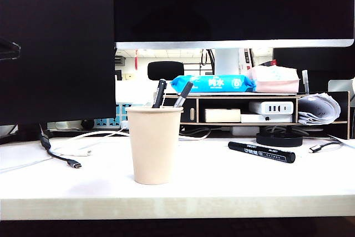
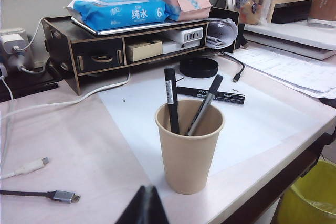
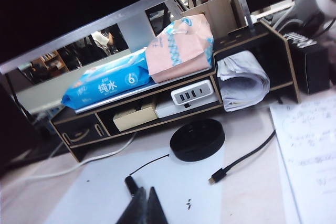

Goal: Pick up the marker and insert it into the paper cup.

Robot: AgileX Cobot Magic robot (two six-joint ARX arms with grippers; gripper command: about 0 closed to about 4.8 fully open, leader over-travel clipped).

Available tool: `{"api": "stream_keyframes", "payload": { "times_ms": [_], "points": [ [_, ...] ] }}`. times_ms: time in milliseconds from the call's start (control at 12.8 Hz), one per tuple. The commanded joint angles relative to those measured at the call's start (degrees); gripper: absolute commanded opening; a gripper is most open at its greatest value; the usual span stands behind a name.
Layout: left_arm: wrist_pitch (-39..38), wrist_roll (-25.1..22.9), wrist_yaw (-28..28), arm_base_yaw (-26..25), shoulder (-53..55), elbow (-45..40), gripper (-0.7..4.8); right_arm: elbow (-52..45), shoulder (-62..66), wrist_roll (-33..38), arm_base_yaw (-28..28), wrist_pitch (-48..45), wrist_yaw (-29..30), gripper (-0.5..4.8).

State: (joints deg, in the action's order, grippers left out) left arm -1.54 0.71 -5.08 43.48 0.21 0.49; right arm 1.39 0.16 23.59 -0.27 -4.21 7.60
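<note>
The marker (image 1: pixel 261 152) lies flat on the white sheet (image 2: pixel 262 114) on the table (image 1: pixel 177 192), untouched, to the right of the paper cup (image 1: pixel 154 145) in the exterior view and a bit farther back. Lettering faces up. In the left wrist view the marker (image 2: pixel 211 95) sits just behind the cup (image 2: pixel 189 150), in front of the black round disc (image 2: pixel 198 67). The right wrist view shows only one dark end of the marker (image 3: pixel 130 183) near the claw tips.

The cup stands upright and already holds two thinner pens with grey tips (image 2: pixel 203 106), leaning against the rim.

The step in hand looks like the approach, with no grasp yet. The right claw (image 3: pixel 143 205) has its fingers pressed together and empty, held well above the table, away from the marker. The left claw (image 2: pixel 144 205) is held high, off to the left of the cup, with only its dark tips showing; they look closed and hold nothing.

The next move calls for the right claw to spread its fingers, line up across the barrel, come down and pinch near the middle. Then lift, tip the marker upright and drop it into the free gap beside the pens. Risk: knocking the light cup.

Behind all this are the black desk shelf (image 1: pixel 244 109), the blue wipes pack (image 1: pixel 211 83) and loose cables (image 1: pixel 61 156).
</note>
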Motion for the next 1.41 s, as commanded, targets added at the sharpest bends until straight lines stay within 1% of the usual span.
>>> {"api": "stream_keyframes", "payload": {
  "times_ms": [78,157,235,314,392,471,549,706,784,863,941,1019,1098,1255,1412],
  "points": [
    [0.33,-0.24,0.13,0.00,-0.02,0.04,-0.04,3.13,0.09,1.36,0.04,4.04,8.66,-0.06],
    [0.35,-0.24,0.17,0.04,-0.02,0.04,-0.04,17.59,12.26,-8.98,0.04,15.61,7.45,-0.06],
    [0.35,-0.24,0.17,0.07,-0.02,0.04,-0.04,22.03,18.47,-9.90,0.07,17.51,7.67,-0.06],
    [0.35,-0.24,0.17,0.09,-0.02,0.04,-0.04,28.44,27.89,-12.98,0.46,19.52,9.31,-0.06],
    [0.35,-0.22,0.17,0.11,-0.02,0.04,-0.04,42.71,48.22,-20.79,5.09,25.18,9.07,-0.06],
    [0.35,-0.24,0.20,0.11,-0.02,0.04,-0.04,47.25,54.71,-24.04,7.76,26.97,9.07,-0.06],
    [0.35,-0.24,0.17,0.11,-0.02,0.04,-0.04,53.99,64.87,-28.94,11.98,29.05,8.87,-0.06],
    [0.35,-0.24,0.15,0.09,-0.02,0.04,-0.04,61.09,76.41,-31.93,15.58,30.34,8.81,-0.06],
    [0.33,-0.24,0.20,0.11,-0.02,0.04,-0.04,64.96,82.01,-34.36,16.57,32.76,8.35,-0.06],
    [0.33,-0.24,0.15,0.11,-0.02,0.04,-0.04,70.49,89.02,-36.15,17.33,37.51,6.36,-0.06],
    [0.33,-0.24,0.17,0.11,-0.02,0.04,-0.04,73.02,92.21,-36.33,17.64,39.50,5.84,-0.06],
    [0.31,-0.24,0.17,0.11,-0.02,0.04,-0.04,77.64,97.72,-37.38,17.64,42.84,5.81,-0.06],
    [0.35,-0.24,0.15,0.11,-0.02,0.04,-0.04,80.35,100.80,-39.06,17.64,44.92,5.33,-0.06],
    [0.33,-0.24,0.17,0.11,-0.02,0.04,-0.04,85.02,106.14,-39.26,17.64,46.86,2.75,-0.06],
    [0.33,-0.24,0.15,0.11,-0.02,0.04,-0.04,88.17,109.59,-40.68,17.92,47.71,2.78,-0.06]
  ]
}}
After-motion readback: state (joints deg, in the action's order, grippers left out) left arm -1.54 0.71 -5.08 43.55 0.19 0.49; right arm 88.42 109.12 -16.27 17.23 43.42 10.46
